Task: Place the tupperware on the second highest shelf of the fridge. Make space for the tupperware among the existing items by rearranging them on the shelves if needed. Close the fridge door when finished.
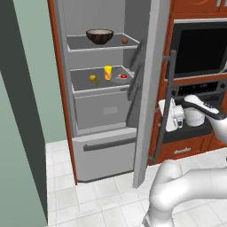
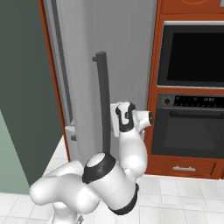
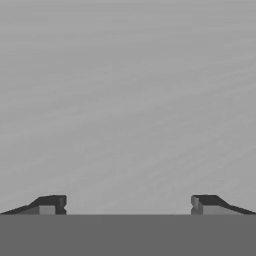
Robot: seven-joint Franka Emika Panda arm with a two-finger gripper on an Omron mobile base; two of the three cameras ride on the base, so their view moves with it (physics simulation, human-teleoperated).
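The fridge stands open, and its door is swung out edge-on to me. The upper shelf holds the dark brown bowl and the small brown ball. On the lower shelf sit the orange-yellow fruit, a green bit, the yellow glass and, at the right, the tupperware with its red tomato. My gripper is open and empty. It faces the door's plain outer face, just right of the dark handle.
Black wall ovens in orange cabinetry stand right of the fridge, close behind my hand. A green wall closes the left side. White floor tiles lie in front of the bottom drawer.
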